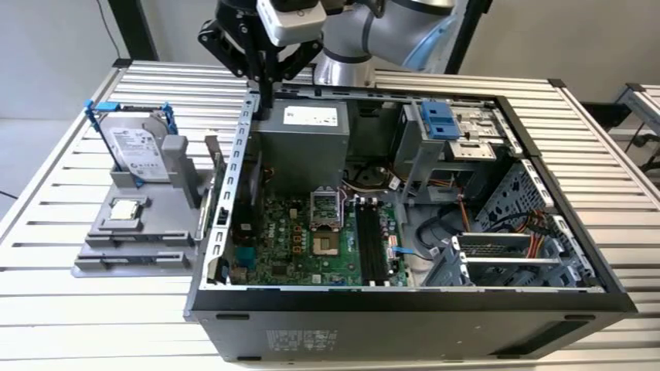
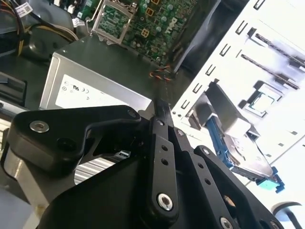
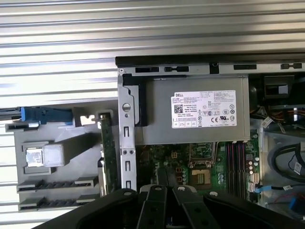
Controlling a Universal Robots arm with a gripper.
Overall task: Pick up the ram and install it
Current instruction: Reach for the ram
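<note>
Exterior view: closed claw [image 1: 266,113] over case [image 1: 413,305]; ram [image 1: 216,166] apart.

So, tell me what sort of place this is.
Probably a robotics lab bench for computer assembly: an open computer case lies on a slatted metal table, a grey fixture beside it holds a hard drive and the ram, and the pincer hangs above.
</note>
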